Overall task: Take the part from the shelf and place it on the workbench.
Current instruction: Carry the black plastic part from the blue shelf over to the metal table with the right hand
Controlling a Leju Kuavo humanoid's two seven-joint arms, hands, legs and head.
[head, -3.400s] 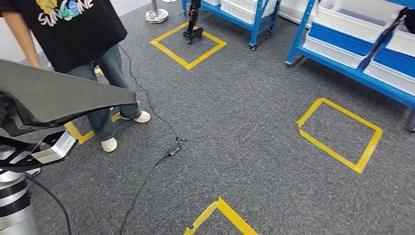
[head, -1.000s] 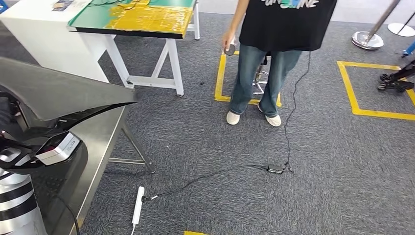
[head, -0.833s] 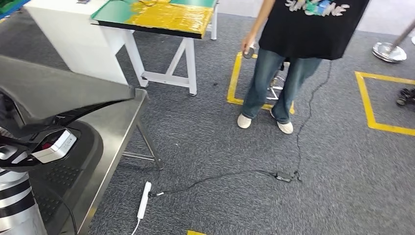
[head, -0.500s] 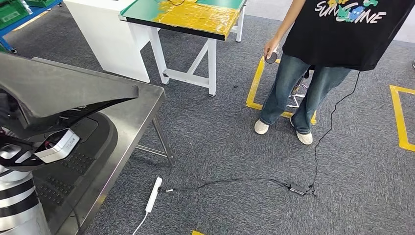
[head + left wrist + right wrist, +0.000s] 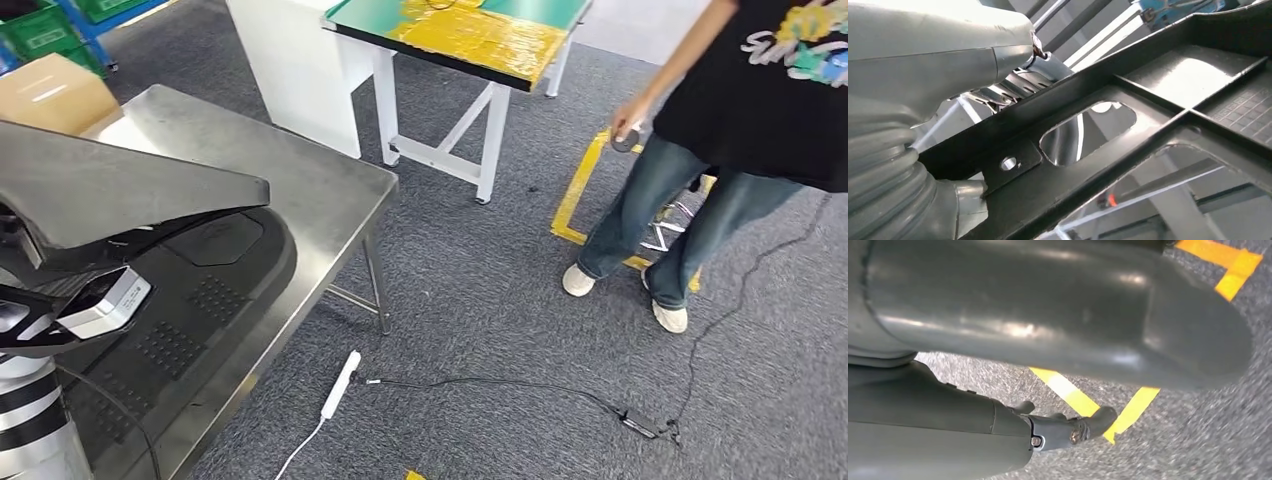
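The left hand (image 5: 923, 70) grips the part (image 5: 1128, 115), a thumb lying along its rim. The part is a large dark panel: smooth and grey on top (image 5: 110, 195), black beneath, with ribs, cut-outs and a small round hole (the wrist view looks up at this side). It hangs over the steel surface (image 5: 300, 190), above a black moulded piece (image 5: 200, 300). The right hand (image 5: 1058, 430) hangs over the carpet, fingers slightly curled, holding nothing. A cardboard box (image 5: 55, 95) sits beyond the surface's far edge; I cannot tell its contents.
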